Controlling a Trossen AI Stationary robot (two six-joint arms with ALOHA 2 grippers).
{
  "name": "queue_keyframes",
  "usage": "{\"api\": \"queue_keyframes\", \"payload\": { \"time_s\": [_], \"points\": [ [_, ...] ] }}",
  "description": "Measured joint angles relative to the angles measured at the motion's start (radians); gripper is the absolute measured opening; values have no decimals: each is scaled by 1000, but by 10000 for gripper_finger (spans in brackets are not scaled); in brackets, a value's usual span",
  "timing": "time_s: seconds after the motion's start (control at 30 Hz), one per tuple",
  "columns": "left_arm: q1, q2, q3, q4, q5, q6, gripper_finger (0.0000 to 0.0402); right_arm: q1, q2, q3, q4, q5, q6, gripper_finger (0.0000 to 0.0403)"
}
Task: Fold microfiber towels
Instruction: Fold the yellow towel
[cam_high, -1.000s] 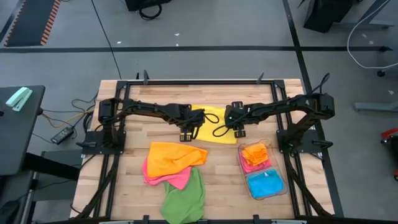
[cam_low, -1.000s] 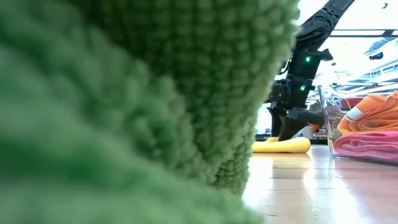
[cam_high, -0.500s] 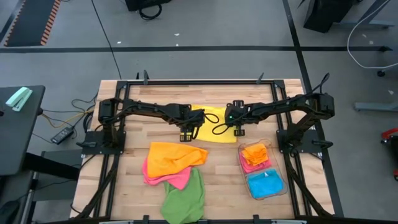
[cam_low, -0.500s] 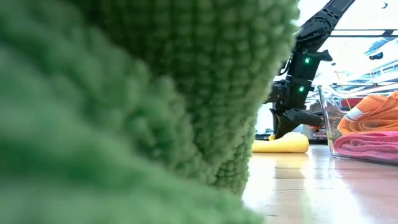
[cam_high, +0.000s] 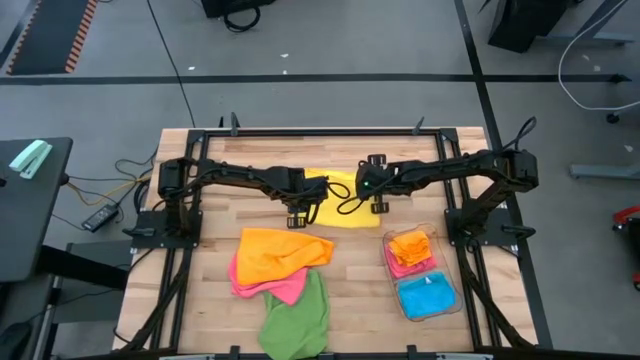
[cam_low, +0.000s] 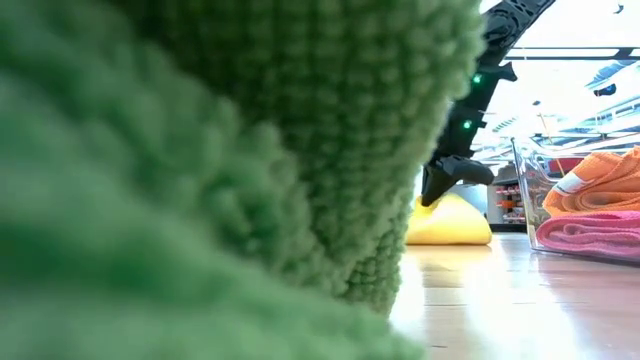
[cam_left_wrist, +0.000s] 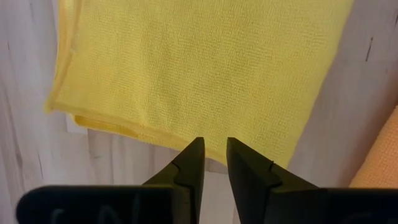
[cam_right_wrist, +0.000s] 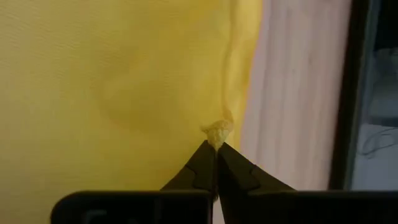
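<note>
A yellow towel (cam_high: 335, 190) lies on the table's far middle, folded, with two layers showing at one edge (cam_left_wrist: 93, 121). My right gripper (cam_right_wrist: 216, 144) is shut on a small tuft of it near its right edge. There the towel rises to a hump (cam_low: 450, 220) below my right gripper (cam_low: 428, 196). My left gripper (cam_left_wrist: 214, 146) points down over the towel's left edge, with a narrow gap between its fingers. In the high view my left gripper (cam_high: 300, 216) and my right gripper (cam_high: 381, 206) flank the towel. My right gripper pinches a small tuft (cam_right_wrist: 217, 129) of the yellow towel between its fingertips, close to the towel's right edge. The fingers slant down from the table's right. That part is drawn up off the table, and the rest lies on the wood. My left gripper may touch the towel's left edge; I cannot tell.
An orange towel (cam_high: 280, 252), a pink one (cam_high: 258, 285) and a green one (cam_high: 298, 318) lie heaped at the near middle. The green towel (cam_low: 200, 180) blocks most of the low view. A clear bin (cam_high: 447, 262) at the near right holds orange, pink and blue towels.
My right gripper has shut on the yellow towel near its right edge and risen. That side of the towel has been pulled up from a flat roll into a hump, while the rest has stayed on the table.
</note>
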Motion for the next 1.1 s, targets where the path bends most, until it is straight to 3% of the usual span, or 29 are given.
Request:
{"api": "queue_keyframes", "payload": {
  "time_s": [0.23,0.4,0.53,0.8,1.0,1.1],
  "points": [
    [0,0,0,-3,0,-1,75,-90,0,-19,21,-2,-34,12],
    [0,0,0,-2,0,-6,76,-140,0,-86,101,-91,-46,17],
    [0,0,0,0,0,-6,71,-149,0,-99,114,-98,-48,36],
    [76,0,-4,112,-81,107,81,-195,0,-92,92,-64,25,129],
    [177,0,-5,192,-62,131,100,-189,0,-12,-36,-39,103,196],
    [226,0,-5,218,20,102,113,-167,0,2,-42,-49,117,215]
  ]
}}
